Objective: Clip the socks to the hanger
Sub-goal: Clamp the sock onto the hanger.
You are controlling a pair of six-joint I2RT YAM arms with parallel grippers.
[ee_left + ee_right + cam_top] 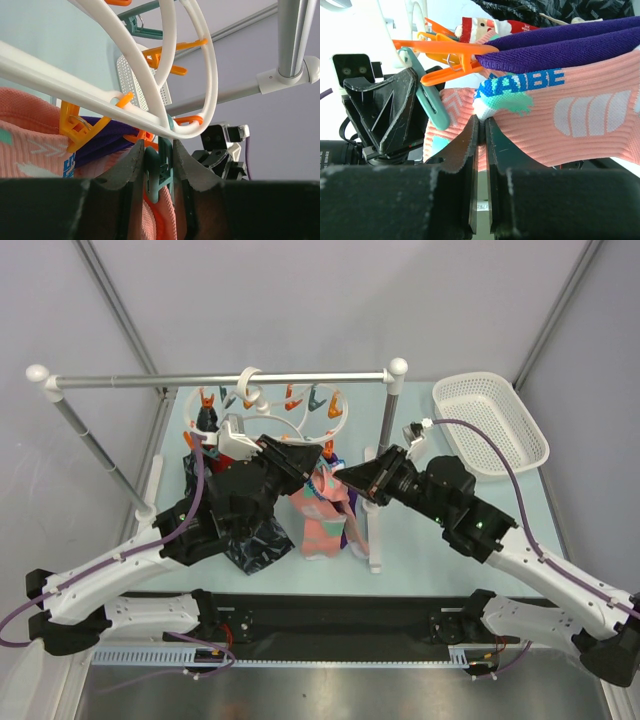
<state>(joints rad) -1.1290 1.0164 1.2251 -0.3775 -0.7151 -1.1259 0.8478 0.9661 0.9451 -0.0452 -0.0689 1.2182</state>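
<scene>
Angling upward, left claw gripping teal clothespin

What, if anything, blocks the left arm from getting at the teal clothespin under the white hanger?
Seemingly nothing, so yes: the left tool has the teal clothespin between its fingers, just under the hanger.

Only readable text: blue capitals, roughly "NAIBE", on the salmon-pink sock, right wrist view. Blue marks on a pink sock in the left wrist view are too blurred to read.

Glossy plastic hanger — knitted cloth socks (matt).
</scene>
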